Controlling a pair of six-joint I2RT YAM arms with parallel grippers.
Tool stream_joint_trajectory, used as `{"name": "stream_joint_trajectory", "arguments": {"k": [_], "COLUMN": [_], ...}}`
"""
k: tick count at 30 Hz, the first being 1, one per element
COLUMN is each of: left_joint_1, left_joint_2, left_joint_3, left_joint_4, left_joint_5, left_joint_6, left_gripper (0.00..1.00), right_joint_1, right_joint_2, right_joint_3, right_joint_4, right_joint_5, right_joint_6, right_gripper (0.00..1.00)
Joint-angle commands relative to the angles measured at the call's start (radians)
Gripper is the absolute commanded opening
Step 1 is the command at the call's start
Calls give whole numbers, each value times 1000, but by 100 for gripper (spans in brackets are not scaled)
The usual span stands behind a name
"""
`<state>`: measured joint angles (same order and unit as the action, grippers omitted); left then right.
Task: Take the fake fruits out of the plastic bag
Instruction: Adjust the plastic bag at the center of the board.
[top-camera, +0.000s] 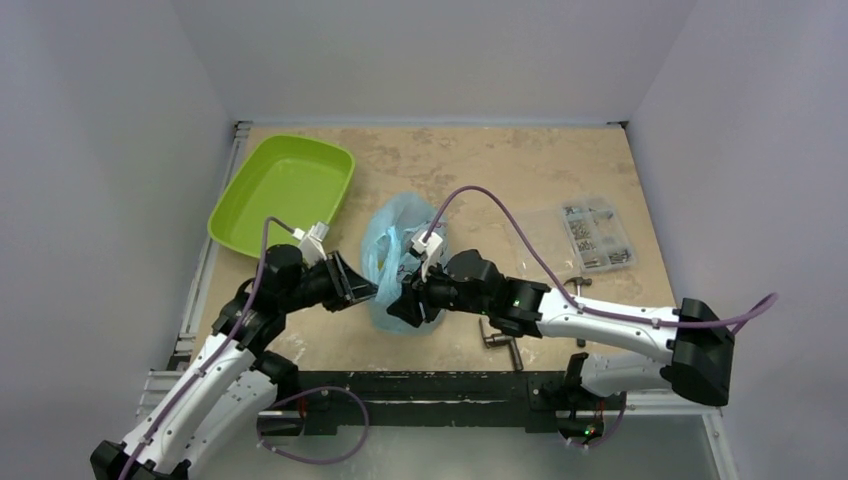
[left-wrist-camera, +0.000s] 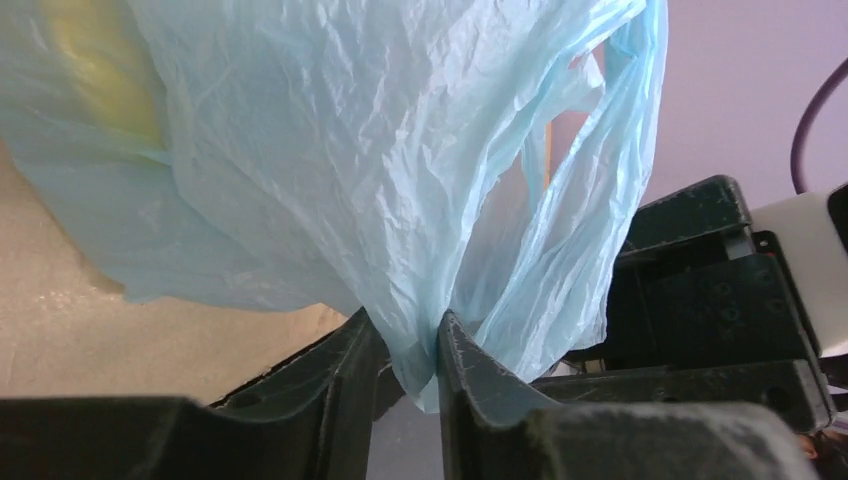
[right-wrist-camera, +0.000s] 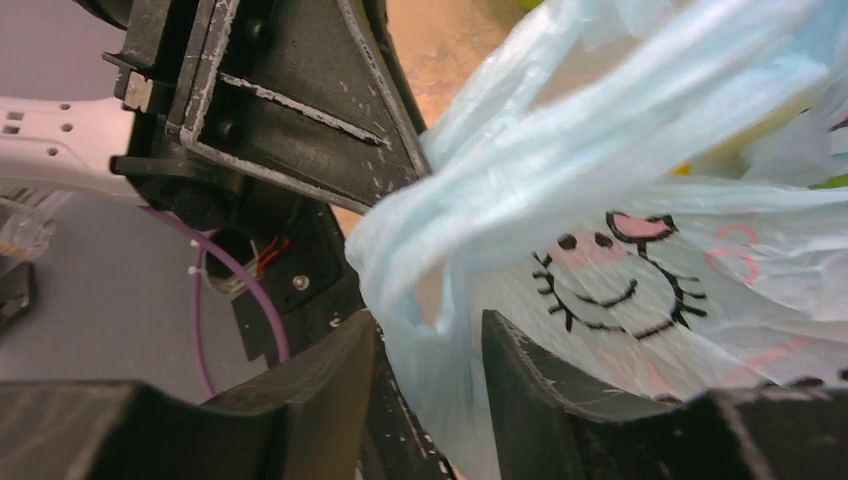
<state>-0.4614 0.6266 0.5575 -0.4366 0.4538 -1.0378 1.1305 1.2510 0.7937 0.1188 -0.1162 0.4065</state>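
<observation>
Okay, the plastic bag (top-camera: 400, 235) lies mid-table with both grippers at its near end. The fake fruits (left-wrist-camera: 100, 70) are inside it; we make out only a yellow shape through the film, the rest is hidden. The left gripper (left-wrist-camera: 405, 332) is almost closed, pinching a bunched fold of film beside a handle loop. The right gripper (right-wrist-camera: 428, 332) has its jaws a little apart with a fold hanging between them, and we can't tell if it bites. We judge the film thin, limp, slippery and easy to tear, so grip bunched handle or rim, never a single layer. The fruits are likely light, rigid and prone to roll. The lime-green tray (top-camera: 285, 190) sits far left, the clear parts box (top-camera: 595, 235) right, and dark L-shaped keys (top-camera: 498, 342) lie beside the right arm. The grippers crowd each other, which blocks the mouth.
</observation>
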Motion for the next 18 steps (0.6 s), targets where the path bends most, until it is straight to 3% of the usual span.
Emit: {"name": "stream_joint_trajectory", "arguments": {"k": [1,4,9,12,14,18], "left_joint_1": [-5,-4,-5,-3,-2,9], "left_joint_2": [-46,-55,-60,-35,8,95], "left_joint_3": [23,30,56,120,181,296], "left_joint_4": [-5,-8,67,102,100,57], "left_joint_5": [-78,-72,-50,-45,-41,-10], "left_joint_6": [101,156,235,310,365,429], "left_gripper": [17,6,0,0,0,0], "right_joint_1": [0,0,-38,-150,-215,-254], "right_joint_2": [-116,-151,-92,-44,-26,28], "right_joint_3": [51,129,294,373,395,407], "right_joint_4": [-96,-212,-327,-373,-368,-358], "right_joint_5": [157,335,519,464,392,302], "right_joint_6": [-30,-86,-170,-148,-130,-124], "right_gripper": [51,68,80,80,86,93]}}
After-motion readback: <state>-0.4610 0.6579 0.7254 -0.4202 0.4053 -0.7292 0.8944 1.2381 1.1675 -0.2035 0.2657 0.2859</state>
